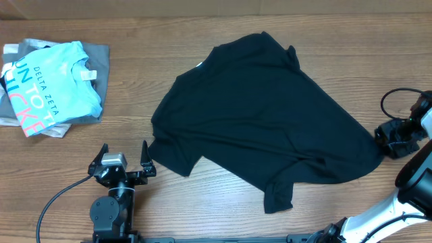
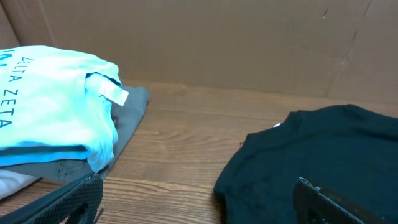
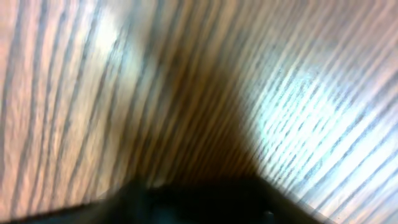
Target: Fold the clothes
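The black T-shirt lies spread and creased on the wooden table, collar toward the far side and one sleeve pointing at the near edge. My left gripper stands open just left of the shirt, with nothing between its fingers. The left wrist view shows the shirt ahead on the right, bare wood between the open fingers. My right gripper sits low at the shirt's right corner. The right wrist view is a blur of wood grain with a dark shape at the bottom, so its jaws cannot be read.
A light-blue "DELTA ZETA" T-shirt lies on a grey folded shirt at the far left. A brown cardboard wall stands behind the table. A black cable loops by the right arm.
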You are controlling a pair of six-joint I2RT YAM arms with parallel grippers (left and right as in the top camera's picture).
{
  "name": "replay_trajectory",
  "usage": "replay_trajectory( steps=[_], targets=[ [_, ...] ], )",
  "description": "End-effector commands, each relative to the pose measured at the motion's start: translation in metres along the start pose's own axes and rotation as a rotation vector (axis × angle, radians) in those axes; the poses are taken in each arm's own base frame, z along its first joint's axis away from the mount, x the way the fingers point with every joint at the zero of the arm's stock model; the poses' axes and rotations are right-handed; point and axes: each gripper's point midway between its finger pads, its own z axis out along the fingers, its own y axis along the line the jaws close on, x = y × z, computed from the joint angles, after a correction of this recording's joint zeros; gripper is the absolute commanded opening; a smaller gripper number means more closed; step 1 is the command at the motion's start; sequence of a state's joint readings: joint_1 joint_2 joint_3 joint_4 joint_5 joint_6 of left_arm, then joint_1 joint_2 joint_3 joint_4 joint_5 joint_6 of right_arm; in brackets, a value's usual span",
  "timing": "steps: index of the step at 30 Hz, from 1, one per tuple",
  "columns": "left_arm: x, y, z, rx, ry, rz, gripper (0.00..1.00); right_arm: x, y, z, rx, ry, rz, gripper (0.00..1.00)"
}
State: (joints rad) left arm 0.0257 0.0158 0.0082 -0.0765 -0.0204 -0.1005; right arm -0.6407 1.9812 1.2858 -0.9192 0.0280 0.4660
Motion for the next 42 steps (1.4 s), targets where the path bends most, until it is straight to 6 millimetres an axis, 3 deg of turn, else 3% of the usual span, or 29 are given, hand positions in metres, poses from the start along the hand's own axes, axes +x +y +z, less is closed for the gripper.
replay_trajectory(
  steps=[1,4,9,15,21,26,27,28,30,31,37,42],
  targets=[
    [-0.001,0.002,0.0,-0.011,-0.009,0.019,1.0,0.005,0.0,0.006,-0.009,0.013,-0.004,0.19],
    [-0.001,0.002,0.0,-0.01,-0.009,0.019,1.0,0.003,0.002,0.006,-0.015,0.005,-0.003,0.04],
    [-0.001,0.002,0.0,-0.01,-0.01,0.019,1.0,-0.012,0.017,0.005,-0.086,-0.052,-0.003,0.04],
    [-0.001,0.002,0.0,-0.009,-0.009,0.019,1.0,-0.062,0.057,-0.01,-0.265,-0.256,-0.015,0.04],
    [-0.001,-0.002,0.0,0.009,-0.007,0.018,1.0,-0.115,0.088,-0.045,-0.405,-0.468,0.013,0.04],
    [0.0,-0.013,-0.001,0.073,-0.003,0.01,1.0,-0.144,0.117,-0.092,-0.514,-0.548,0.005,0.04],
    [0.0,-0.015,-0.001,0.089,-0.004,0.007,1.0,-0.147,0.123,-0.103,-0.535,-0.553,-0.002,0.11],
    [-0.001,-0.018,-0.001,0.106,-0.004,0.007,1.0,-0.149,0.128,-0.115,-0.553,-0.553,-0.01,0.3],
    [-0.002,-0.025,-0.002,0.142,-0.007,0.008,1.0,-0.15,0.134,-0.135,-0.575,-0.536,-0.023,0.93],
    [-0.003,-0.028,-0.003,0.16,-0.013,0.009,1.0,-0.149,0.135,-0.145,-0.577,-0.525,-0.025,1.0],
    [-0.018,-0.071,-0.016,0.423,-0.071,0.021,1.0,-0.135,0.131,-0.193,-0.552,-0.445,-0.023,1.0],
    [-0.007,-0.093,-0.028,0.57,-0.011,-0.015,1.0,-0.102,0.14,-0.216,-0.63,-0.3,-0.067,1.0]
  ],
)
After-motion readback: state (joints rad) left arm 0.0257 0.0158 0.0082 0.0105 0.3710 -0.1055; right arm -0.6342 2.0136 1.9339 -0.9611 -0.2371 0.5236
